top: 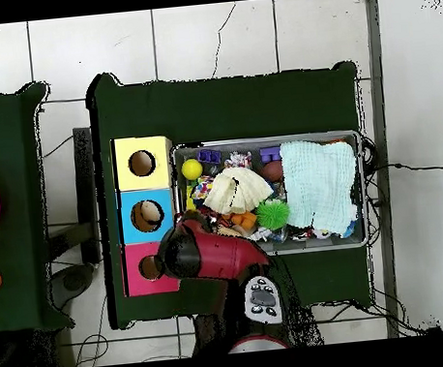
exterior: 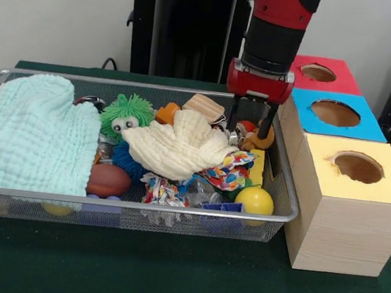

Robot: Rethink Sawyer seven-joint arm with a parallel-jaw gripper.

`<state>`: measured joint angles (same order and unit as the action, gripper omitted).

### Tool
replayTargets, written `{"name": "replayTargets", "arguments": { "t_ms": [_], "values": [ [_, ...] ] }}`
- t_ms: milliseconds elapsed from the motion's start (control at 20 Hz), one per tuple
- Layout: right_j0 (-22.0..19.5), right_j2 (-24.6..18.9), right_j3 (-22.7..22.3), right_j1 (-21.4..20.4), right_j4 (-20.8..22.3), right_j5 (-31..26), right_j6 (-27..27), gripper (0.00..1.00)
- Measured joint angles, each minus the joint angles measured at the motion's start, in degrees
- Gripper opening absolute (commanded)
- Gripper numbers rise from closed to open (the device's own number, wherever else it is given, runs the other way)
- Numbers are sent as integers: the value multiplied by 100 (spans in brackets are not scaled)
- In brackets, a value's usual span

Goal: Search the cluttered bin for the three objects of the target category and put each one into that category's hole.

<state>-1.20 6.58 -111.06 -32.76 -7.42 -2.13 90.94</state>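
I see the wire basket [exterior: 285, 199] is the biggest thing here, and it is full because the toys must be searched out. A mint cloth [exterior: 31, 135] covers its one end and a cream cloth [exterior: 178, 144] lies in the middle, so some toys may be hidden under them. The three boxes stand just beside the basket; the red hole [exterior: 318, 72] is on the far one, close to the arm. My gripper [exterior: 248, 130] is lowered into the far corner near the boxes, the fingers spread apart around something orange and white, maybe a plush toy [exterior: 253, 135], but I cannot be sure.
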Motion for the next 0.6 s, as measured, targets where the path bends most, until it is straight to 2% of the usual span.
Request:
{"name": "replayTargets", "arguments": {
  "t_ms": [600],
  "values": [
    [7,-107,141,100,-14,14,0,100]
  ]
}}
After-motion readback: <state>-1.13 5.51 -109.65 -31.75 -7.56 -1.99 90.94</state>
